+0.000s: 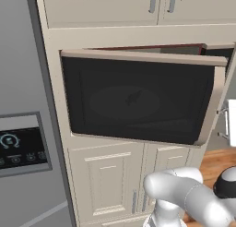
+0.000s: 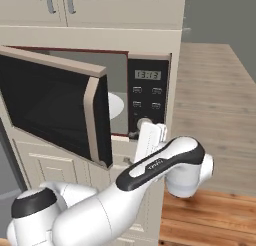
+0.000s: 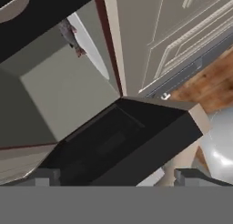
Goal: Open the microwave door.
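Note:
The microwave door [image 1: 133,101], dark tinted glass in a beige frame, stands swung partly out from the microwave [image 2: 118,70]. Its beige handle bar [image 2: 91,121] runs down the free edge. Behind it show the grey cavity, the white turntable plate [image 2: 116,105] and the black control panel [image 2: 148,97]. My gripper [image 2: 152,132] sits just right of the door's free edge, in front of the control panel, and its white hand shows at the right edge [image 1: 229,122]. In the hand view the gripper [image 3: 117,177] is open, its tips spread wide and the door [image 3: 123,145] close ahead of them. Nothing is held.
A grey appliance with a small black display [image 1: 18,147] stands to the left of the cabinet column. Beige panelled cabinet doors sit above [image 1: 106,4] and below [image 1: 110,180] the microwave. Wooden floor [image 2: 210,210] lies to the right, and my own arm [image 2: 100,210] crosses below the door.

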Robot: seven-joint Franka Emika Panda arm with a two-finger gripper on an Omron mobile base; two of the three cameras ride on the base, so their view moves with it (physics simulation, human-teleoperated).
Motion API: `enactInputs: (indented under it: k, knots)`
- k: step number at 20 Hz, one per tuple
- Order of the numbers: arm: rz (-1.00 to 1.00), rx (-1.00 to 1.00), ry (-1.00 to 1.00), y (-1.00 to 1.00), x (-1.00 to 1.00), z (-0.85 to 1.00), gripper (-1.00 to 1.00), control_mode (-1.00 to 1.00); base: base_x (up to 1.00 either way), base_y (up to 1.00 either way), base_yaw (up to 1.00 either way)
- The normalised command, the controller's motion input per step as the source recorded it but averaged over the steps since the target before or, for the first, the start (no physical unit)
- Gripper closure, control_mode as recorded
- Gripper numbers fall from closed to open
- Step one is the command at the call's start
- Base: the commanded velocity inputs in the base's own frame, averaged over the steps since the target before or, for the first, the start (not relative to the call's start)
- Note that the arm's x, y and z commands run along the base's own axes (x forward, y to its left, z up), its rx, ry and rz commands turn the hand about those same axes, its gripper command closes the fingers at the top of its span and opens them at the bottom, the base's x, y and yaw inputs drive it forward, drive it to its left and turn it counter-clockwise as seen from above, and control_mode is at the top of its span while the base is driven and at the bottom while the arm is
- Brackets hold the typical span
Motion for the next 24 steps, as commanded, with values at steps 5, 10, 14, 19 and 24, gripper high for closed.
enactInputs:
  k: [5, 10, 14, 19, 24]
  knots:
    - [0.00, 0.00, 0.02, 0.00, 0.39, 0.00, -1.00, -1.00, 0.00, 0.00, 0.00]
    - [0.00, 0.00, 0.00, 0.00, 0.17, 0.00, -1.00, -1.00, 0.00, 0.00, 0.00]
    - [0.00, 0.00, 0.00, 0.10, 0.01, 0.00, -1.00, -1.00, 0.00, 0.00, 0.00]
    - [0.00, 0.00, 0.00, 0.18, 0.02, 0.00, -1.00, -1.00, 0.00, 0.00, 0.00]
    - [0.00, 0.00, 0.00, 0.22, 0.08, 0.00, -1.00, -1.00, 0.00, 0.00, 0.00]
